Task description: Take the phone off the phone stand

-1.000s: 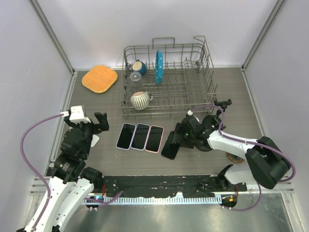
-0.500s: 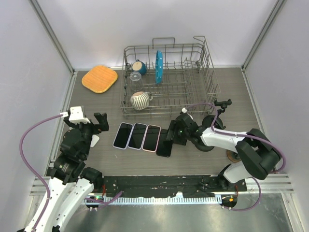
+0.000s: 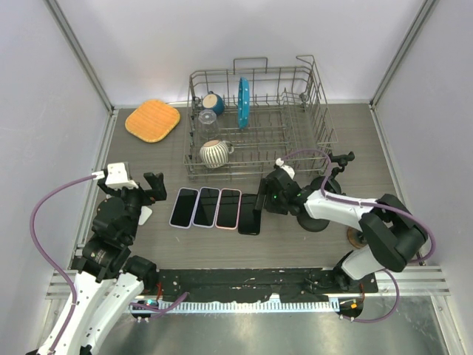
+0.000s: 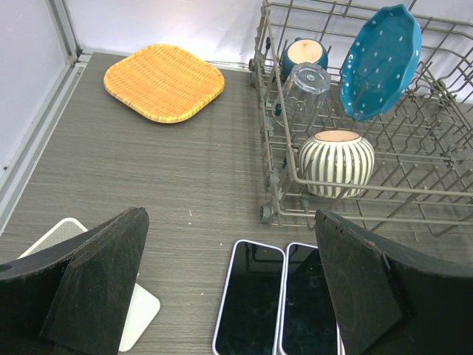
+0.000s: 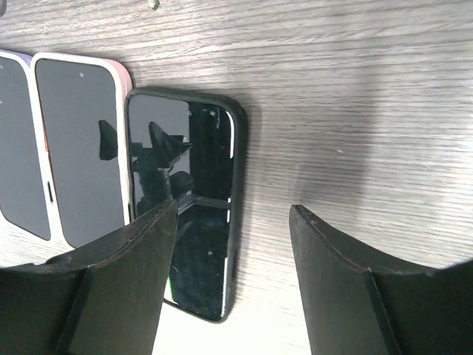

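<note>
The black phone lies flat on the worktop, at three o'clock of the pink phone: removal looks done. The right pincer and the left pincer are spread, pinching nothing; only withdrawal seems left.

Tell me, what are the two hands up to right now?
Left hand open, holding nothing. Right hand open over black phone, which lies flat on table beside three other phones. Nothing blocking.
</note>
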{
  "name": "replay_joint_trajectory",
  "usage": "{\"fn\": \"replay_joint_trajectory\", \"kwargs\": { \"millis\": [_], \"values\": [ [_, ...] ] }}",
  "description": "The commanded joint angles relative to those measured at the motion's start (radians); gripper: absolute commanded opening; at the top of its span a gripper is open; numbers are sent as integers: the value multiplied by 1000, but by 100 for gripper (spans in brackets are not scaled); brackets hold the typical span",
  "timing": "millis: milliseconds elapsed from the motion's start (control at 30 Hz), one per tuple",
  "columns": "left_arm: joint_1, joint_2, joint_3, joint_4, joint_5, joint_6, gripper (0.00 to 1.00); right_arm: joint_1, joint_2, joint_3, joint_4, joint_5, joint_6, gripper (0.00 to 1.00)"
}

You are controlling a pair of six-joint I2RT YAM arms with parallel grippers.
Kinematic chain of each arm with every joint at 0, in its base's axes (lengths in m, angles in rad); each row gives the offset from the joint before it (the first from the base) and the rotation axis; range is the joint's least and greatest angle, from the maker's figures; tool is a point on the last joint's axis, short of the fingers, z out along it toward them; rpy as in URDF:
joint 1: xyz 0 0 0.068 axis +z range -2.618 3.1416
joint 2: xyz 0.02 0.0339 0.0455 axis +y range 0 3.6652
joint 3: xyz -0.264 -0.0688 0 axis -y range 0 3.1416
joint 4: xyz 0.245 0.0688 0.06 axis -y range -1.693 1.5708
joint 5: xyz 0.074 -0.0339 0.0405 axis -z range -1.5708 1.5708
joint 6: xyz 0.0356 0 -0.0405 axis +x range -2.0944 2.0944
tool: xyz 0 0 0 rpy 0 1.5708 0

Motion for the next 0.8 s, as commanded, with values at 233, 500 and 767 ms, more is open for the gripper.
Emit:
{"fn": "replay_joint_trajectory", "kwargs": {
  "millis": [233,500,767],
  "values": [
    [5,-5,1,39,-6,-9,100,68,-173,-26,-142,-11,-112,67],
    [5,-4,-1,39,-8,-9,100,212,-118,-24,-145,-55,-74,66],
    [5,-2,-1,41,-6,-12,100,235,-32,-6,-92,-65,-74,66]
  ]
}}
